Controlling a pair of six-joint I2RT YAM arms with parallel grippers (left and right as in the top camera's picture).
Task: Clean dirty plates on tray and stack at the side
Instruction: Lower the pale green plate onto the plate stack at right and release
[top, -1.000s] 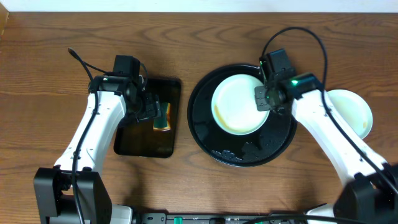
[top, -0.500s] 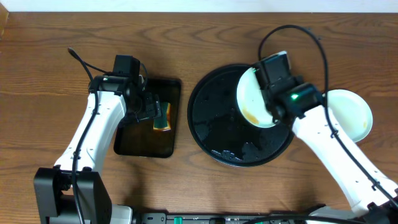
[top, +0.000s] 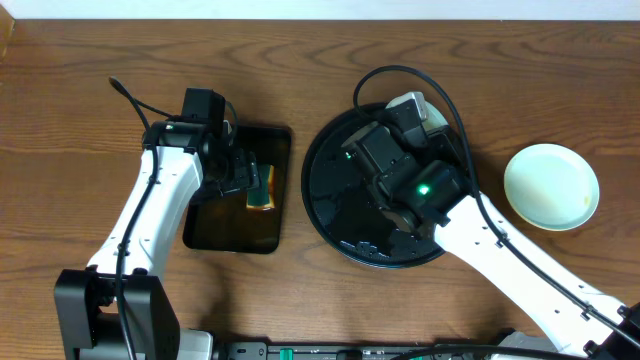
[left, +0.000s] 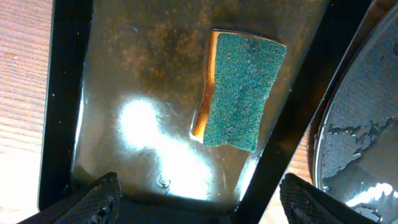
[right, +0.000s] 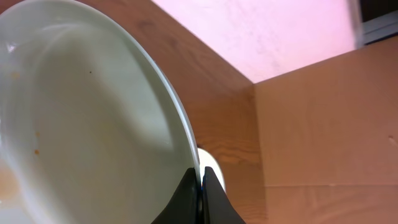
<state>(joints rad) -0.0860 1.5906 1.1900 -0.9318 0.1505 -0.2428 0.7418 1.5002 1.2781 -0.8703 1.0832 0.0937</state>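
Two plates show. The dirty plate (right: 81, 124), pale with a faint brown smear and specks near its lower left, stands tilted on edge in the right wrist view. The right gripper (right: 200, 180) is pressed together on its thin rim. From overhead the arm hides most of this plate, which sits above the round tray (top: 325, 190) at centre right. The second plate (top: 551, 186) lies flat on the bare surface (top: 80, 100) at the right of the frame, well apart from the tray.

The left gripper (left: 199, 200) hangs with its jaws spread wide over the rectangular tray (left: 65, 93). The sponge (left: 239, 93) lies below it, green side up, and nothing touches it.

We judge the step in hand to be moving the dirty plate over to the second plate, with the sponge not picked up. The next move calls for the right gripper to carry the tilted plate on rightward. It then opens to set the plate down by the second plate.

Edges matter here. The sponge lies near the right rim of the rectangular tray, and the round tray's raised rim sits just beside that. The pinch on the plate's rim is slim, and hasty carrying could swing it. Open surface lies at the upper left and around the second plate, where the stack can grow.
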